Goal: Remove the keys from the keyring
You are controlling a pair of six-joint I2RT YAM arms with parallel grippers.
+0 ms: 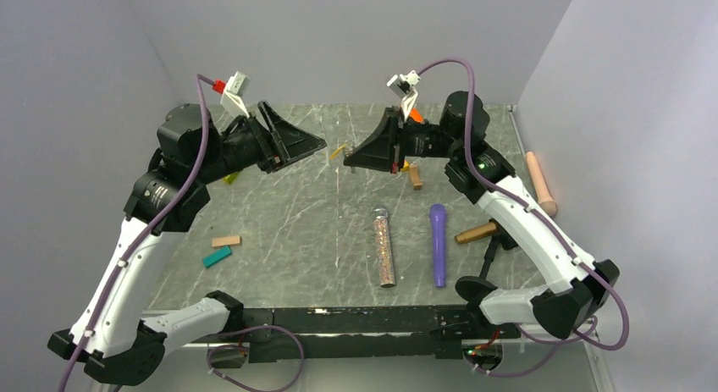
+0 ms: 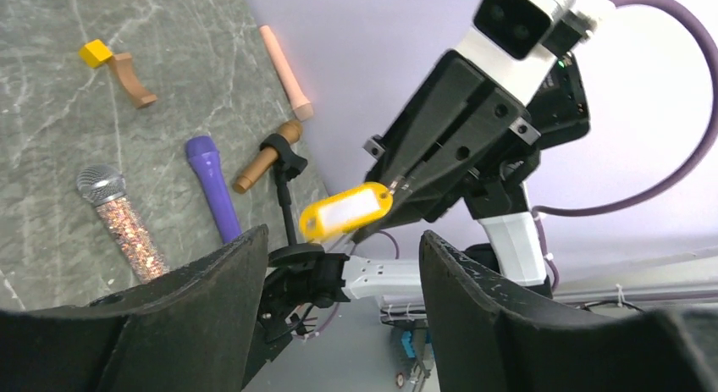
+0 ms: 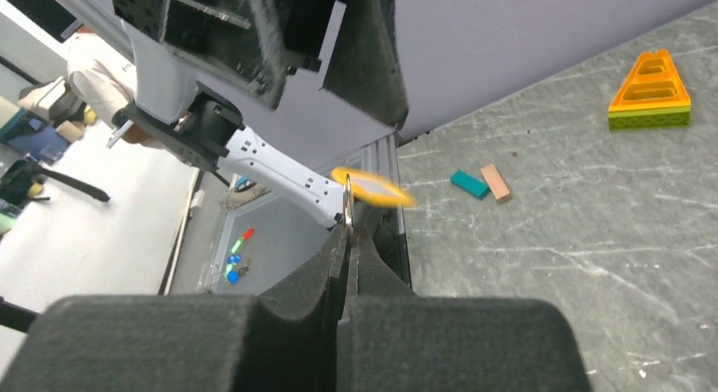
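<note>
**A:** From above, what's there?
**B:** The left claw and right claw face each other tip to tip above the surface, with the yellow key tag between them.
**A:** Left wrist?
**B:** Its fingers gape wide, touching nothing. The tag dangles off the right claw's tip.
**A:** Right wrist?
**B:** Pinched tight on the thin keyring, with the tag blurred beyond.

You're looking at yellow key tag with white label insert, hanging tilted in mid-air off thin metal keyring. Ring sitting pinched between right gripper fingertips; tag showing blurred in right wrist view.
</note>
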